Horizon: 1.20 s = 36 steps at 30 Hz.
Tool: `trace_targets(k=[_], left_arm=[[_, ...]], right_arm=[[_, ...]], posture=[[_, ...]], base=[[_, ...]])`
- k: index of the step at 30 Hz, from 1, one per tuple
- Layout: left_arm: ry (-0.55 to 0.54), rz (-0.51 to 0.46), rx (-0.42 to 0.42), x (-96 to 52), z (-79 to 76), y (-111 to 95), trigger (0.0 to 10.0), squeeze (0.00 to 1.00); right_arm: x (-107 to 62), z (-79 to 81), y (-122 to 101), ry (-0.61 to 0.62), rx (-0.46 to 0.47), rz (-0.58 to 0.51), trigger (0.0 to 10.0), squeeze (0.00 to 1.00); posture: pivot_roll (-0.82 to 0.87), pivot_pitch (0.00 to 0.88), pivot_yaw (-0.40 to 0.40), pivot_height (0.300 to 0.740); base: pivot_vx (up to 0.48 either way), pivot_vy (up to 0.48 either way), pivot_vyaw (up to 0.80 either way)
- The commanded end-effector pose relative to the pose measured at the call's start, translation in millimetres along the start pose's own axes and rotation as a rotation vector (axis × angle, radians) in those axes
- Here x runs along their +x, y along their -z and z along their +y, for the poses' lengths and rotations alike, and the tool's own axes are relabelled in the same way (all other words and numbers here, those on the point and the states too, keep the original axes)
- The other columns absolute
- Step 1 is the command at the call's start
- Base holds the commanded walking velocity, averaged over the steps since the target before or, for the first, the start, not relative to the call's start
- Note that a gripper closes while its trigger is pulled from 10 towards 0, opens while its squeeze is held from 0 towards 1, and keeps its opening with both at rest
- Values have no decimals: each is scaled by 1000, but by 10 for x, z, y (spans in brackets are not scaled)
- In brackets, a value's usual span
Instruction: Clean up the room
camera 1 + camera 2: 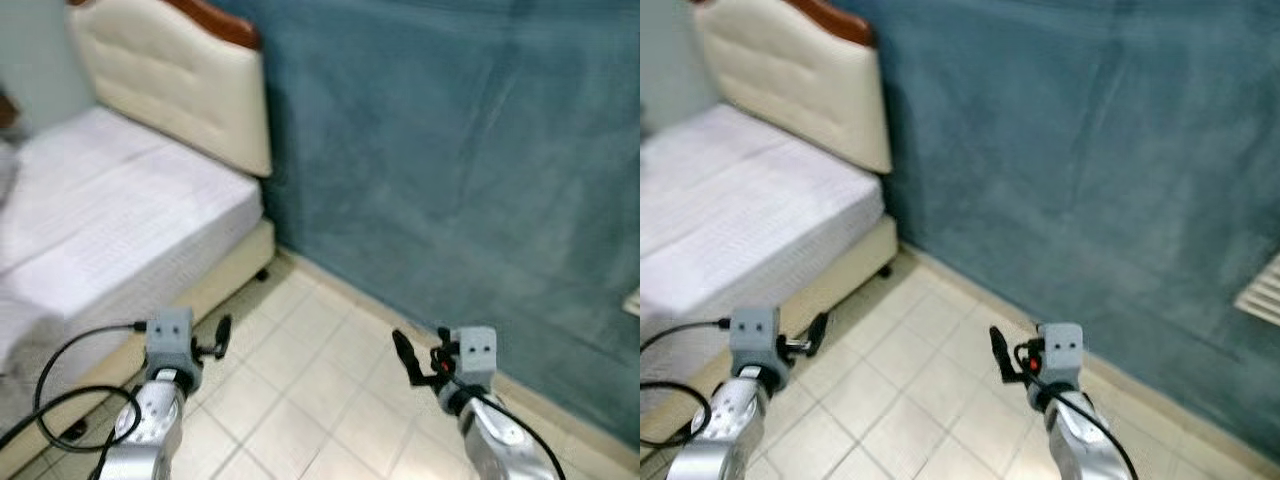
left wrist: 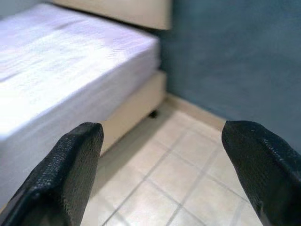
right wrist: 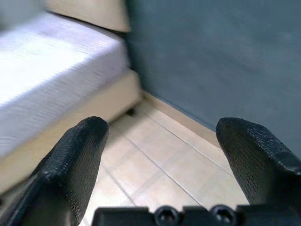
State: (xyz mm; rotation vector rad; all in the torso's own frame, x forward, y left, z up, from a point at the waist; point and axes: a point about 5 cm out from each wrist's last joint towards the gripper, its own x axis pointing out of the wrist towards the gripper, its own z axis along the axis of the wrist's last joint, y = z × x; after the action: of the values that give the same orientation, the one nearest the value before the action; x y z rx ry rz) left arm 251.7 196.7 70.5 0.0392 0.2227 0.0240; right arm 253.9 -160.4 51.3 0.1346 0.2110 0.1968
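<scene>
A bed (image 1: 120, 210) stands at the far left, its white sheet pulled flat over the mattress and its cream base running along the floor. At its head is a padded cream headboard (image 1: 175, 75) with a dark wooden top edge, set against the blue wall (image 1: 450, 150). A small dark foot under the bed base sits near the corner where bed, wall and floor meet.

The left gripper (image 1: 222, 338) is held low in front of the robot, above the floor just beside the bed's edge. In the left wrist view its two black fingers (image 2: 70, 174) stand wide apart with nothing between them, and they point towards the bed corner and the wall. A black cable (image 1: 70, 400) loops from the left arm.

The floor (image 1: 300, 380) is laid with pale beige tiles, with a cream skirting strip along the foot of the wall.

The right gripper (image 1: 405, 357) is raised at about the same height, over the tiles and near the wall. Its fingers (image 3: 75, 160) are also spread wide and hold nothing; they point at the tiles and the bed corner.

At the far right, low on the wall, a pale slatted vent (image 1: 1262, 290) shows. No loose thing to tidy can be made out on the floor or the bed; the pictures are slightly blurred.
</scene>
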Motion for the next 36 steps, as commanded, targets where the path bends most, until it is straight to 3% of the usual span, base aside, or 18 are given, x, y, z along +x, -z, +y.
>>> trace_targets(k=[1,2,5,6,7,19,23,26,28,29,30,36], left_arm=[[-8,5,-8,-20,-8,34,10000,1000],[-14,12,-6,-16,-16,43,10000,1000],[-22,21,19,-9,-28,52,10000,1000],[-16,19,21,-5,-34,54,10000,239],[-16,11,28,-5,-32,47,10000,0],[-25,-48,84,70,-37,-73,10000,0],[6,-69,6,86,-75,-93,10000,0],[30,-68,1,78,-101,-83,10000,0],[21,-69,-17,65,-97,-81,10000,0],[17,-72,-43,62,-94,-81,10000,0],[12,-72,-55,61,-89,-79,10000,0],[5,-59,-63,70,-94,-45,10000,0]], right_arm=[[14,-18,-7,1,0,-8,10000,906],[9,-26,-6,6,-8,-10,10000,1000],[4,-35,-9,8,-14,-12,10000,1000],[4,-39,-14,7,-15,-14,10000,1000],[3,-43,-20,7,-19,-17,10000,1000],[-2,-34,-11,-23,-47,-21,10000,1000],[42,-41,-13,-28,-67,-18,10000,1000],[96,-61,-59,-26,-59,-29,10000,1000],[92,-84,-83,-13,-102,-37,10000,1000],[80,-72,-105,-26,-126,-53,10000,953],[67,-54,-116,-38,-135,-61,10000,0],[47,-34,-99,-23,-83,-54,10000,0]], posture=[[31,0,-16,740],[31,0,-19,740],[29,0,-21,740],[28,0,-21,740],[27,0,-20,740],[24,0,-19,740],[14,0,-8,740],[7,0,-3,740],[4,0,-4,740],[3,0,-5,740],[1,0,-4,740],[-12,0,-2,740]], base=[[0,0,625],[0,0,613],[0,0,610],[0,0,613],[0,0,613],[0,0,611],[0,0,572],[295,0,548],[480,0,541],[480,0,463],[480,0,0],[480,0,357]])
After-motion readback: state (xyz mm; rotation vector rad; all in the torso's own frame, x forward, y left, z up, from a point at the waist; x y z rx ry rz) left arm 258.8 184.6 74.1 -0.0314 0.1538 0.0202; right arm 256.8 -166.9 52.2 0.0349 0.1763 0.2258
